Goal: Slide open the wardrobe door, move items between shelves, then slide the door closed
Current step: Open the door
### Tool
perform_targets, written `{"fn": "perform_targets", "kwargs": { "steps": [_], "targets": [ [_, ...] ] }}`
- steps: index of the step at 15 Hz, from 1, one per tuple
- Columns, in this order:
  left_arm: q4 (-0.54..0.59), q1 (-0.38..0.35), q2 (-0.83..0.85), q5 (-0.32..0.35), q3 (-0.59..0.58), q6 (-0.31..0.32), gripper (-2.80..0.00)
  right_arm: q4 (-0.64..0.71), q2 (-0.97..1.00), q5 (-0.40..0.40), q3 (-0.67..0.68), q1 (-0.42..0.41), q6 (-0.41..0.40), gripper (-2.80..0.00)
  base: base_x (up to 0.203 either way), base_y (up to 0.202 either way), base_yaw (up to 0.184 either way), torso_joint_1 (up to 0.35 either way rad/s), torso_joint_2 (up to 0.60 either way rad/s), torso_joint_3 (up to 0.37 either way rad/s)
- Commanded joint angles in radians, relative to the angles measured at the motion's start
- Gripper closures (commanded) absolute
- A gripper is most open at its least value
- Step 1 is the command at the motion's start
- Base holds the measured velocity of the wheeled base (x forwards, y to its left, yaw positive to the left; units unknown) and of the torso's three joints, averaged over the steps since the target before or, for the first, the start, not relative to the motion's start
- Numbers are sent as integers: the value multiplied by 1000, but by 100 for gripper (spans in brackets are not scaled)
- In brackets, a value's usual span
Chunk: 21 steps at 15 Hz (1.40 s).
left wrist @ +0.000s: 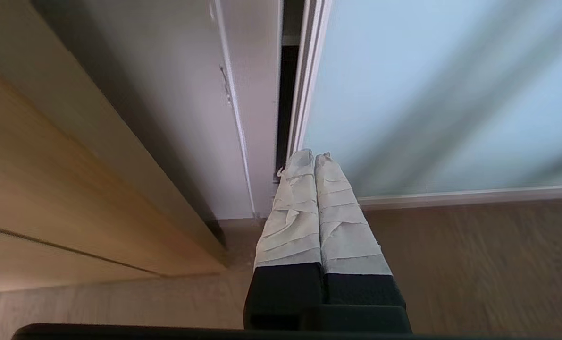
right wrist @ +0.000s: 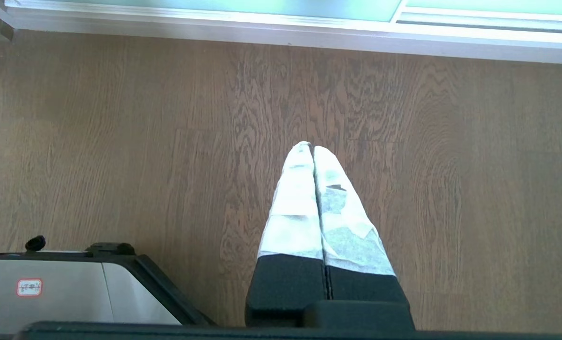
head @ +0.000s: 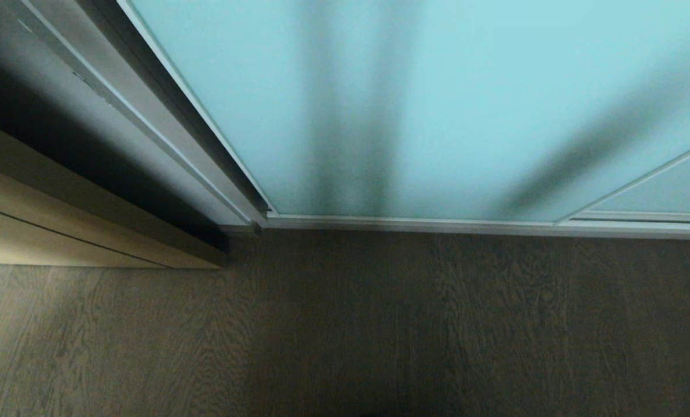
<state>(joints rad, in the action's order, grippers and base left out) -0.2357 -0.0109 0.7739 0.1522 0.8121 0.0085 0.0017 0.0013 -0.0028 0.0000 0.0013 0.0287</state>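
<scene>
From left to right, one light-brown wooden door, one grey wardrobe frame and one pale aqua frosted sliding wardrobe door are seen above the wood floor, the left end effector and right end effector pressed together, empty.

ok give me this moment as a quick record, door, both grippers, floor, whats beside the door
door: sliding wardrobe door, pale aqua frosted glass, shut or nearly so; dark slit at its left edge
left gripper: left gripper shut, empty, tips by the door's left edge
right gripper: right gripper shut, empty, over the floor
floor: wood floor
beside door: light-brown wooden panel on the left
cushion, shelves: not in view
</scene>
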Motion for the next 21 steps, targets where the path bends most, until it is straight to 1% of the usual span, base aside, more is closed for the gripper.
{"fn": "perform_targets", "kwargs": {
  "steps": [1,3,5,8,10,14,16,19,21],
  "targets": [
    [3,0,33,16,12,2,0,0,0,0,0,0,0,0,0,0,0,0,0,0],
    [5,0,81,34,9,6,0,0,0,0,0,0,0,0,0,0,0,0,0,0],
    [4,0,136,34,16,26,0,0,0,0,0,0,0,0,0,0,0,0,0,0],
    [-4,0,199,28,75,46,0,0,0,0,0,0,0,0,0,0,0,0,0,0],
    [-11,0,225,30,98,45,0,0,0,0,0,0,0,0,0,0,0,0,0,0],
    [-104,4,292,29,93,39,0,0,0,0,0,0,0,0,0,0,0,0,0,0],
    [-176,8,333,29,90,35,0,0,0,0,0,0,1,0,0,0,0,0,0,0],
    [-251,22,385,26,88,26,0,0,0,0,0,0,0,0,0,0,0,0,0,0],
    [-303,22,421,7,90,27,0,0,0,0,0,0,0,0,0,0,0,0,0,0]
  ]
}}
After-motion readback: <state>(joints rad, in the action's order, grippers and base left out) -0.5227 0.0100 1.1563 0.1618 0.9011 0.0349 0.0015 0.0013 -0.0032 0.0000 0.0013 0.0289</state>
